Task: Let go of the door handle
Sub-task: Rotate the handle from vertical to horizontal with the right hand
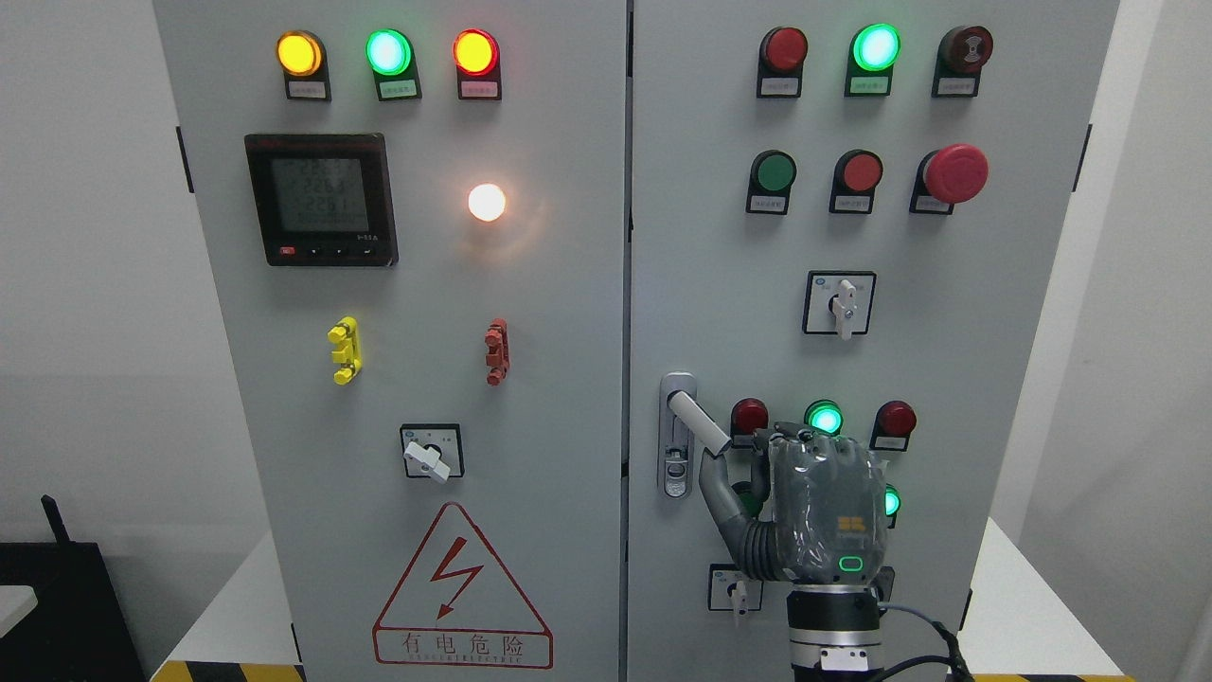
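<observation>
The door handle [696, 421] sits at the left edge of the cabinet's right door [852, 360], swung out of its silver lock plate [675, 464] and slanting down to the right. The right hand [814, 507] is raised in front of that door's lower half, back toward the camera. Its thumb reaches up to the handle's free end and seems to touch it, while the fingers [795, 438] look loosely curled, holding nothing. Above its knuckles a green lamp [825, 417] glows.

Right hand [822, 511]: grey shell, yellow logo, green light, black cable.
</observation>
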Robot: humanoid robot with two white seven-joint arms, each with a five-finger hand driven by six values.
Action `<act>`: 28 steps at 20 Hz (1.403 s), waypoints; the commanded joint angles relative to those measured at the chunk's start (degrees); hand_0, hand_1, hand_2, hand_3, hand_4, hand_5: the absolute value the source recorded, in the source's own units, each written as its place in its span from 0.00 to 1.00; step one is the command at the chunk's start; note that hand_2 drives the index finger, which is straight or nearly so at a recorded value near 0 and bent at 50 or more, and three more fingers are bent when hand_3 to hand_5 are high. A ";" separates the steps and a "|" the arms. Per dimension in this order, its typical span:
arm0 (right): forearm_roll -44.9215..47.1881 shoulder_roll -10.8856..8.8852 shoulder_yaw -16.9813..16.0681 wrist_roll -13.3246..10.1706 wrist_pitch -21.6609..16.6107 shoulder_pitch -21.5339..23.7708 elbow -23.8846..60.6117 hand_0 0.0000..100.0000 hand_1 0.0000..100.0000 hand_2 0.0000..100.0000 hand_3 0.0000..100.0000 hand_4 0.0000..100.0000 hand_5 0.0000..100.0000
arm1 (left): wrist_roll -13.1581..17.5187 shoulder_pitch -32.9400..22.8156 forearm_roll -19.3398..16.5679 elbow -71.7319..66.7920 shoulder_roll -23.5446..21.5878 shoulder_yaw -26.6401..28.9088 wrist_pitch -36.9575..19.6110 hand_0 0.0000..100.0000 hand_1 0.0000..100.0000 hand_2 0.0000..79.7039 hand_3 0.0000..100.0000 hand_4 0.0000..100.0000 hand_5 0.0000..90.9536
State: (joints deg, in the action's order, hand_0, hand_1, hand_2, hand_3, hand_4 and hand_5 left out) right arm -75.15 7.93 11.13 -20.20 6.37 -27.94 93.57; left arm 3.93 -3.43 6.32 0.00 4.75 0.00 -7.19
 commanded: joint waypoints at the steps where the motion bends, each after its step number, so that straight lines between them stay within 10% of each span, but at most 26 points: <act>1: 0.00 -0.02 -0.50 -0.01 -0.04 -0.27 0.03 0.51 0.50 1.00 1.00 1.00 0.98 | 0.03 0.00 0.01 0.88 0.00 -0.70 -0.02 0.12 0.39 0.00 0.00 0.00 0.00; 28: 0.09 -0.02 -1.38 0.08 -0.13 -2.47 0.03 0.52 0.49 1.00 1.00 1.00 0.98 | 0.03 0.00 0.01 0.88 0.00 -0.70 -0.02 0.12 0.39 0.00 0.00 0.00 0.00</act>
State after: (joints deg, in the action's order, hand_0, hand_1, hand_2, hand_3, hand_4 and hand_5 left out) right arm -75.07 7.90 10.09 -20.08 6.27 -29.79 93.60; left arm 3.93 -3.43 6.31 0.00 4.75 0.00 -7.19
